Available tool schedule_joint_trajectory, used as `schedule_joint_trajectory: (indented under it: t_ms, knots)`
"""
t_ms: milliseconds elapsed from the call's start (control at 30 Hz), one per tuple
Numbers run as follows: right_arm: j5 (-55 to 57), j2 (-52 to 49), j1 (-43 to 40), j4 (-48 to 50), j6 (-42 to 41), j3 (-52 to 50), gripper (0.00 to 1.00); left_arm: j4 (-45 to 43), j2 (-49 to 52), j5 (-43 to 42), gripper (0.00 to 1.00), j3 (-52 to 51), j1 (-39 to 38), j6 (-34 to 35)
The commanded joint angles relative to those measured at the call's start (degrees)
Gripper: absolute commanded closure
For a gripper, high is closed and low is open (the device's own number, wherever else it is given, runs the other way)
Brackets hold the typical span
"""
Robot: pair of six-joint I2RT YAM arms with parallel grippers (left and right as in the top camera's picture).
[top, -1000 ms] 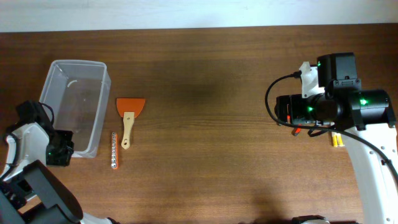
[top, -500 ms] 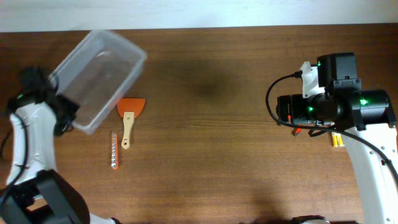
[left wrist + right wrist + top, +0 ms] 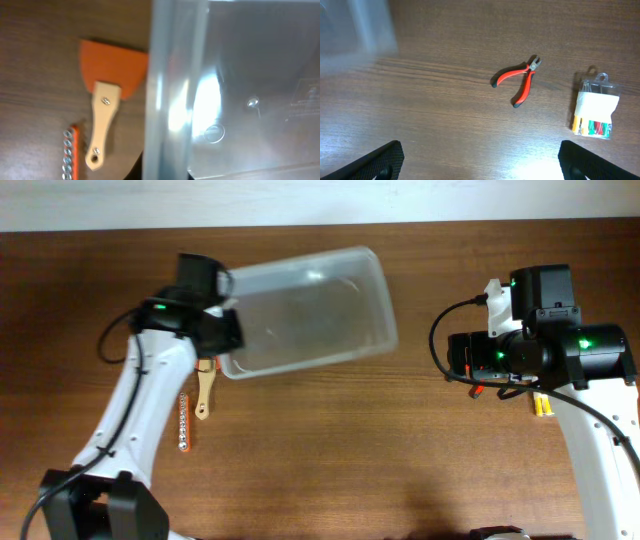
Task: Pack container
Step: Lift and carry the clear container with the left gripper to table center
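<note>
The container (image 3: 310,310), a clear plastic bin, hangs tilted above the table's middle, gripped at its left rim by my left gripper (image 3: 222,332). In the left wrist view its rim (image 3: 172,90) fills the middle of the frame, and the dark jaws (image 3: 165,172) show only at the bottom edge. My right gripper (image 3: 468,365) hovers at the right, open and empty; in the right wrist view its fingertips (image 3: 480,162) are wide apart over bare wood. The container is a blur at the top left of that view (image 3: 355,30).
An orange scraper (image 3: 112,70) with a wooden handle (image 3: 203,395) and a strip of bits (image 3: 183,423) lie left of the middle. Red-handled pliers (image 3: 517,77) and a small clear pack of coloured pieces (image 3: 592,110) lie under the right arm.
My left arm has lifted the container from the far left and swung it to the right, over the scraper toward the table's middle. The right arm has not moved.
</note>
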State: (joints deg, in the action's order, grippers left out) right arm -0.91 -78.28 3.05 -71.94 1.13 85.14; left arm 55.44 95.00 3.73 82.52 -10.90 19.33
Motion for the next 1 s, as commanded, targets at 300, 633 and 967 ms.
schedule_joint_trajectory:
  t_ms: [300,633,967]
  knots:
    - [1.20,-0.11,0.31,0.09,0.13,1.29,0.02,-0.66,6.71,5.09,0.98,-4.57,-5.57,-1.01]
    - [1.20,-0.11,0.31,0.09,0.13,1.29,0.02,-1.62,13.79,5.09,0.98,-4.61,-5.62,-0.98]
    - [1.20,-0.11,0.31,0.11,0.13,1.29,0.01,-1.62,18.47,5.05,0.98,-4.66,-5.62,-0.98]
